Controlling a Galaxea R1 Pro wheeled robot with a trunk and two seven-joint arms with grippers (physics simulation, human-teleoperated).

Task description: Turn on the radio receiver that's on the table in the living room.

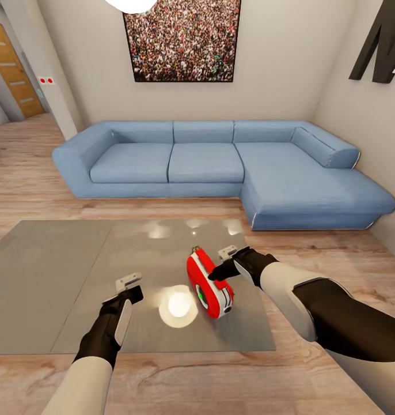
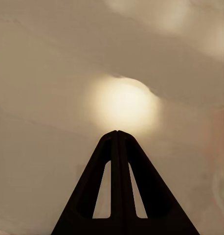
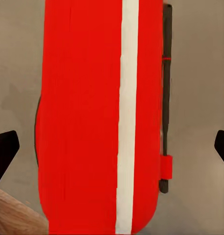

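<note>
Above, right gripper (image 3: pixel 112 147) gapes wide over the radio receiver (image 3: pixel 92 117).

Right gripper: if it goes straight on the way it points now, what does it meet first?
Most likely the radio: the right gripper, open, has it lying between the fingertips, and the grey table lies behind. How much gap remains is unclear.

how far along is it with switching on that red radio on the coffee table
Done: the robot has reached the table in the living room. In hand: the right gripper is open, its fingers either side of the radio receiver. The left gripper is shut above the tabletop. Left: turning it on.
</note>
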